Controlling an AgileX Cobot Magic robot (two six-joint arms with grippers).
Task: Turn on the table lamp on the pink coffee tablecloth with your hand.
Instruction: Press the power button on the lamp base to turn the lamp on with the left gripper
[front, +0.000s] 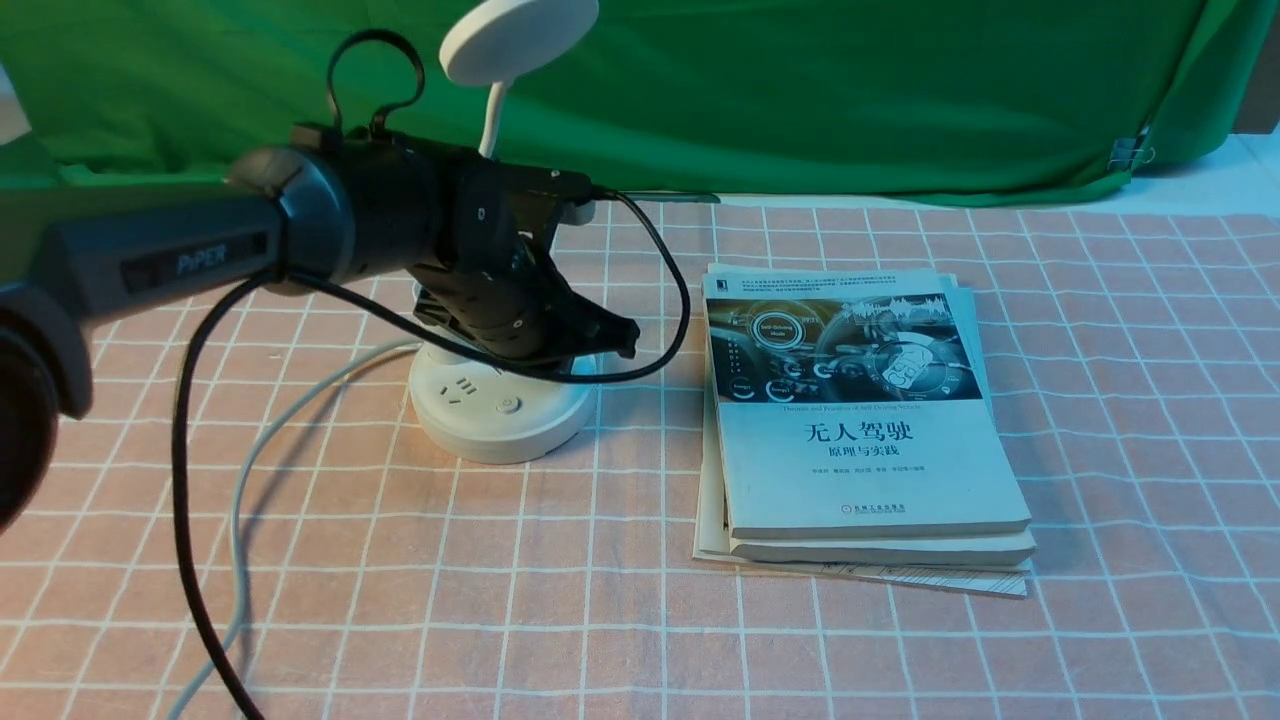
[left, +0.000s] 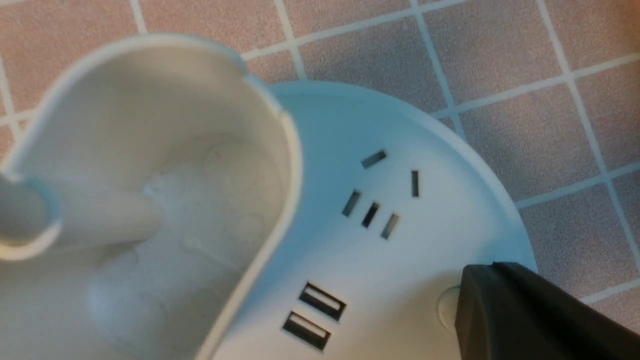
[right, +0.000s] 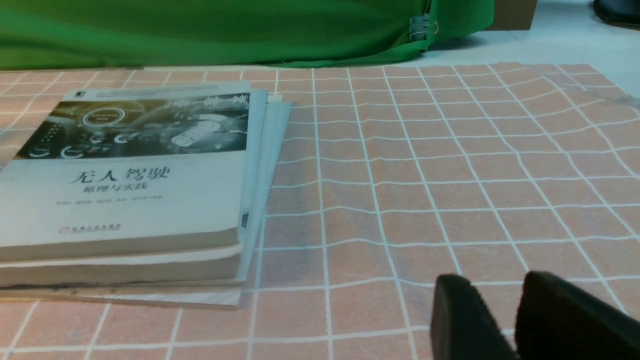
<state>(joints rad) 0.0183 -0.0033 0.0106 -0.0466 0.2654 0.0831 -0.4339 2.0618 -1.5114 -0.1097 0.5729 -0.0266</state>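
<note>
The white table lamp stands on the pink coffee tablecloth (front: 900, 640). Its disc head (front: 520, 35) is at the top, and its puck base (front: 500, 420) carries sockets and a round button (front: 509, 405). The head shows no glow. My left gripper (front: 625, 345) is shut and empty, low over the right side of the base. In the left wrist view its black tip (left: 480, 282) partly covers the round button (left: 446, 307), beside the cup holder (left: 150, 150); I cannot tell whether it touches. My right gripper (right: 492, 287) is held still above the cloth with a narrow gap between its fingers.
A stack of books (front: 860, 420) lies right of the lamp and shows in the right wrist view (right: 130, 190). The lamp's white cord (front: 250, 470) and my arm's black cable (front: 185, 470) trail to the left front. A green backdrop cloth (front: 850, 90) hangs behind.
</note>
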